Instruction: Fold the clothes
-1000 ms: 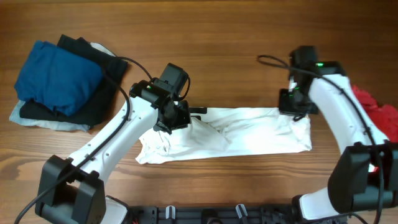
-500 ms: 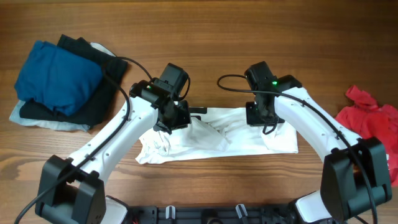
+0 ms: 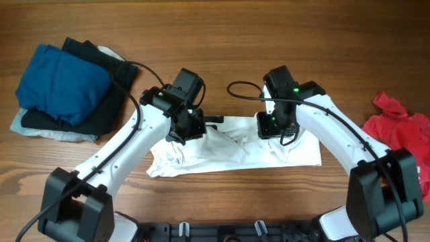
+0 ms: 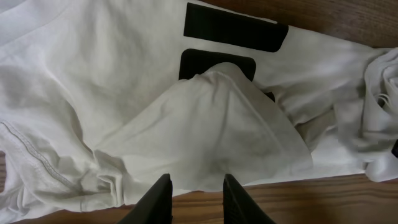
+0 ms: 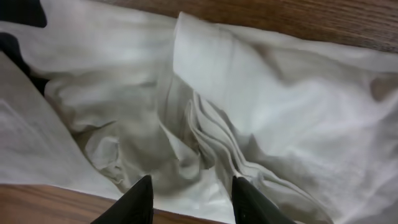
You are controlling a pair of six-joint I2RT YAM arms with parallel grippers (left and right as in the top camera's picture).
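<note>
**Overhead view.** A white fabric T-shirt [image 3: 228, 160] lies as a long, creased band across the near centre of the brown wooden table [image 3: 269, 40]. The left gripper [image 3: 190, 126] hovers above the far edge of the band, towards its left end. A raised fold of fabric stands just to the right of it. The right gripper [image 3: 272, 126] is over the far edge of the right half of the band. At the far left of the table, well apart from the T-shirt, is a stack: a folded blue fabric garment [image 3: 64, 81] on top of a black fabric garment [image 3: 104, 114], with a pale grey fabric layer [image 3: 47, 133] underneath. A crumpled red fabric garment [image 3: 396, 128] lies at the right edge of the table.

**Left wrist view.** The T-shirt [image 4: 93, 81] fills the frame, and black rectangular print bars [image 4: 236, 28] show near the top. A cone-shaped flap of white fabric rises towards the camera. Its lower edge runs between the two dark fingers [image 4: 158, 199]. The left gripper [image 4: 194, 180] is closed to a narrow gap and holds nothing.

**Right wrist view.** Pleated folds of the T-shirt [image 5: 298, 124] lie beneath the right gripper [image 5: 189, 183]. Its dark fingers [image 5: 140, 199] stand apart, and no fabric is clamped between them.
</note>
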